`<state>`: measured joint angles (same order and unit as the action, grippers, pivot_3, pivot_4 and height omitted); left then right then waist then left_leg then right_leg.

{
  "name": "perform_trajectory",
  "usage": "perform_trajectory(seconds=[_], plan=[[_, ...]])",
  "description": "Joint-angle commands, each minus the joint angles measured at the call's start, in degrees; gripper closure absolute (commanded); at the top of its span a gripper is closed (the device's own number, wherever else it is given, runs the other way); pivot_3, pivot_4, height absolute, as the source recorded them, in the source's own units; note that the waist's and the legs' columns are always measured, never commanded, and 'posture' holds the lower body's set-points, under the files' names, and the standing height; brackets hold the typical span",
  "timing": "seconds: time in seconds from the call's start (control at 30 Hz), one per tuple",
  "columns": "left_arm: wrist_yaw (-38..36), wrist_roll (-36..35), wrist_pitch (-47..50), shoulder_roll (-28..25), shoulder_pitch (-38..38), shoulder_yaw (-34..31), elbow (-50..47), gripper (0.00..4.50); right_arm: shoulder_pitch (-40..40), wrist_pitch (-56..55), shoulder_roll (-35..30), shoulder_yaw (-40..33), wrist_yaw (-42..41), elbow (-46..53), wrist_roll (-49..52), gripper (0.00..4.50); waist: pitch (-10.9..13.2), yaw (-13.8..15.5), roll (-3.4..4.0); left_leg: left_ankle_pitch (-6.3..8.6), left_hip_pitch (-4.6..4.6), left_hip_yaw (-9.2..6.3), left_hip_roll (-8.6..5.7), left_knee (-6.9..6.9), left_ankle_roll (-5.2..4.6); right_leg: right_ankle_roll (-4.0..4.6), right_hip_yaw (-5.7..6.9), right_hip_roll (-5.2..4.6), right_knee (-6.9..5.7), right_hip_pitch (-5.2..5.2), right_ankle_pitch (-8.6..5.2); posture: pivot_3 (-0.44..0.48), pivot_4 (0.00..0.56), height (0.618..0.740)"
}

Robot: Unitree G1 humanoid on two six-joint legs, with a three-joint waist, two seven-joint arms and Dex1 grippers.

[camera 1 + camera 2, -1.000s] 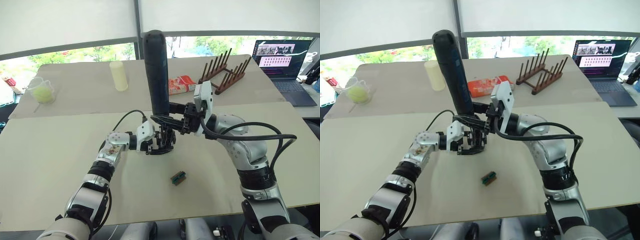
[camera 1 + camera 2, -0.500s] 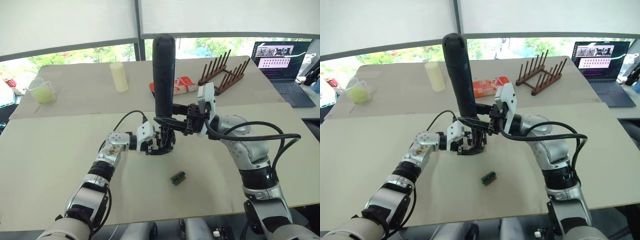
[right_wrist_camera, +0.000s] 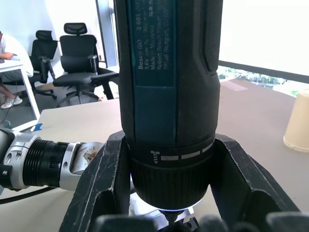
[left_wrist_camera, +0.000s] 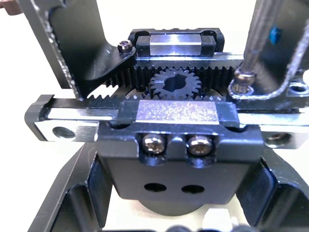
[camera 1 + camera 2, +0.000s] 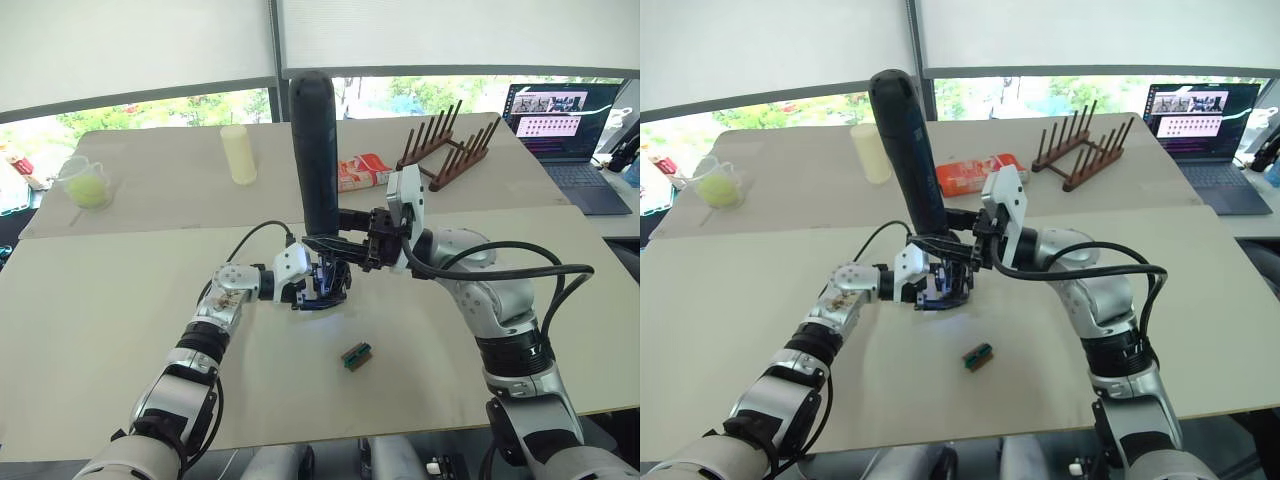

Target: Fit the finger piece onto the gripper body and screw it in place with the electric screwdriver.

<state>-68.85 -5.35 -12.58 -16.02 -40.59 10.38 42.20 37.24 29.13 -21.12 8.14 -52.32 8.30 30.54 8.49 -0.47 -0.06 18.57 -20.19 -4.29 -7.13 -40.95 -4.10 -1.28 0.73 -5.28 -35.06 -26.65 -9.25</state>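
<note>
One electric screwdriver [image 5: 314, 150], upright, clamped in the right gripper [image 5: 345, 243]; bit pointing down onto a screw head [image 4: 243, 77] of the gripper body [image 4: 176, 150], directly beneath, clamped in the left gripper [image 5: 316, 287] over the table [image 5: 100, 300].

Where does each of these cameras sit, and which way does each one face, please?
Left eye view: on the head, looking forward and down over the table; both arms show, meeting at the gripper body.
Right eye view: same head camera's other eye, same scene; the right end effector holds the electric screwdriver upright.
Left wrist view: on the left wrist, close on the gripper body, its bit on a screw.
Right wrist view: on the right wrist, facing the screwdriver barrel.
Both wrist views share the screwdriver.
</note>
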Motion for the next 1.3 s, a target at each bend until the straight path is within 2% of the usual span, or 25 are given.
perform_trajectory(seconds=[0.03,0.5,0.8,1.07,1.17,1.3], plan=[[1.1,0.1,-1.3,-0.3,-1.8,-0.8,-0.1,1.69,-2.1,1.8,-1.9,2.9,-0.6,-3.2,-3.3,2.59,0.0,0.1,0.00,0.00,0.00,0.00,0.00,0.00,0.00,0.00,0.00,0.00,0.00,0.01,0.00,0.000,0.150,0.740],[1.0,0.4,-1.5,-0.3,-2.0,-1.1,0.4,1.69,-2.3,-2.0,-2.7,2.7,-1.6,-5.9,-4.8,2.59,-0.1,0.2,-0.04,0.00,0.10,-0.03,0.00,0.00,0.00,0.00,0.01,0.01,0.03,0.13,0.00,0.000,0.150,0.740],[1.0,0.3,-1.3,-0.3,-1.1,-0.9,-0.3,1.69,-1.2,-5.7,-1.8,0.1,-0.1,-6.7,-4.7,2.59,-0.1,0.3,-0.04,0.01,0.26,-0.04,0.01,0.03,-0.01,0.00,0.00,0.01,0.06,0.25,0.00,0.000,0.150,0.740],[0.7,0.7,-1.4,-0.4,-0.6,-0.6,0.6,1.69,4.4,-4.3,-0.9,-5.1,0.9,4.0,3.4,2.60,-0.1,0.2,-0.06,0.01,0.13,-0.04,0.01,0.03,-0.01,0.00,-0.01,0.00,0.05,0.12,0.00,0.000,0.150,0.740],[0.6,0.9,-1.6,-0.2,-0.5,-0.4,1.1,1.69,5.2,-3.6,-0.6,-6.2,1.2,7.4,5.5,2.60,-0.1,0.2,-0.06,0.01,-0.21,-0.02,-0.01,0.00,-0.01,0.00,0.00,-0.01,-0.01,-0.24,0.00,0.000,0.150,0.740],[0.3,1.1,-1.9,-0.1,-0.6,-0.2,1.8,1.69,5.6,-2.9,0.4,-7.2,2.5,9.7,7.4,2.60,-0.1,0.2,-0.06,0.00,-0.22,-0.02,-0.01,0.02,-0.01,0.00,0.01,-0.01,0.00,-0.26,0.00,0.000,0.150,0.740]])
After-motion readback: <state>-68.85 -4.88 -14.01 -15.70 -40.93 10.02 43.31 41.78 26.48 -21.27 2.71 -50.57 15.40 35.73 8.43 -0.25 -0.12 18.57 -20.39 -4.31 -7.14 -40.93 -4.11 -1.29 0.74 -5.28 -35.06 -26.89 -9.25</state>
